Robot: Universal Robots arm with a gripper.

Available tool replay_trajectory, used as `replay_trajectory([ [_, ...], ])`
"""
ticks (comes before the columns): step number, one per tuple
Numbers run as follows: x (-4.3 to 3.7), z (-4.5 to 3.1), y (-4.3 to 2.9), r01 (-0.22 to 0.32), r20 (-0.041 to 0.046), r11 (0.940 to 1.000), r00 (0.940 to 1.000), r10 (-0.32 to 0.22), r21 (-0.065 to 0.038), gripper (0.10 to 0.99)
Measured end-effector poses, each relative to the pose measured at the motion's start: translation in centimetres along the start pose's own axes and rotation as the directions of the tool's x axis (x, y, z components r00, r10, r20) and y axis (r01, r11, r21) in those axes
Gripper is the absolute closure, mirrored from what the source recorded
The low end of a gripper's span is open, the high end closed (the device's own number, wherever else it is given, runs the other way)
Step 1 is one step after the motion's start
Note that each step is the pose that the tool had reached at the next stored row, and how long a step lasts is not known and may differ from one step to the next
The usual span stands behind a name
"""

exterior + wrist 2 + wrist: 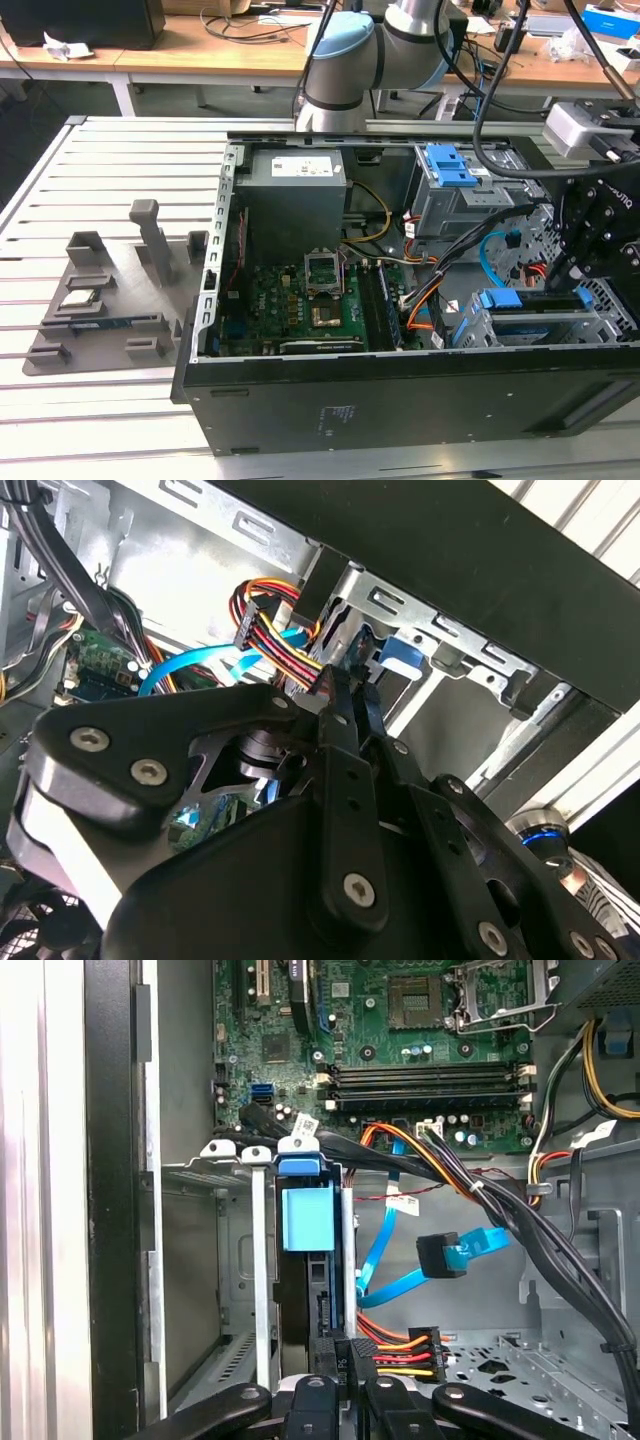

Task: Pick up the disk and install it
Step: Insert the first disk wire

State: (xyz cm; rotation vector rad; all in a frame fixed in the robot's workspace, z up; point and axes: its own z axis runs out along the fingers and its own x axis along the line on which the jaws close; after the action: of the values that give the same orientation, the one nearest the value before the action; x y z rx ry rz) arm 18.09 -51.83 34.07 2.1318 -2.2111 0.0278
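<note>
The disk (306, 1218) stands on edge in the metal drive cage (232, 1260) at the front corner of the open computer case, with its blue carrier frame showing. In the exterior view the disk (503, 300) lies low in the case at the exterior view's right. My gripper (345, 1355) is right at the disk's near end, beside the bundle of red, orange and yellow power wires (400, 1350). Its fingertips (342, 705) stand close together with nothing visible between them. In the exterior view the gripper (563, 282) hangs just above the cage.
The case (400, 400) lies open on a slatted table. Inside are the motherboard (300, 305), a grey power supply (295, 200), an upper bay with a blue latch (450, 165), and loose blue data cables (450, 1255). A grey parts fixture (100, 300) sits at the exterior view's left.
</note>
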Motion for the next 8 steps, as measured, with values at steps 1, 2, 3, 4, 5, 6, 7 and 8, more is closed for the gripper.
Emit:
replay_trajectory([
  [1,0.04,0.00,-0.01,0.000,0.0000,1.0000,1.0000,0.000,0.000,0.918],
  [2,0.11,0.00,-0.01,0.000,-0.0001,1.0000,1.0000,0.000,0.000,0.918],
  [3,0.19,0.01,-0.01,0.000,0.0000,1.0000,1.0000,0.000,0.000,0.918],
  [4,0.24,0.02,-0.01,0.000,0.0001,1.0000,1.0000,0.000,0.000,0.918],
  [5,0.26,-0.08,0.00,0.000,0.0000,1.0000,1.0000,0.000,0.000,0.918],
  [6,0.27,-0.11,0.00,0.000,0.0001,1.0000,1.0000,0.000,0.000,0.918],
  [7,0.32,-0.12,-0.01,0.000,-0.0001,1.0000,1.0000,0.000,0.000,0.918],
  [8,0.39,-0.12,-0.01,0.000,-0.0001,1.0000,1.0000,0.000,0.000,0.918],
])
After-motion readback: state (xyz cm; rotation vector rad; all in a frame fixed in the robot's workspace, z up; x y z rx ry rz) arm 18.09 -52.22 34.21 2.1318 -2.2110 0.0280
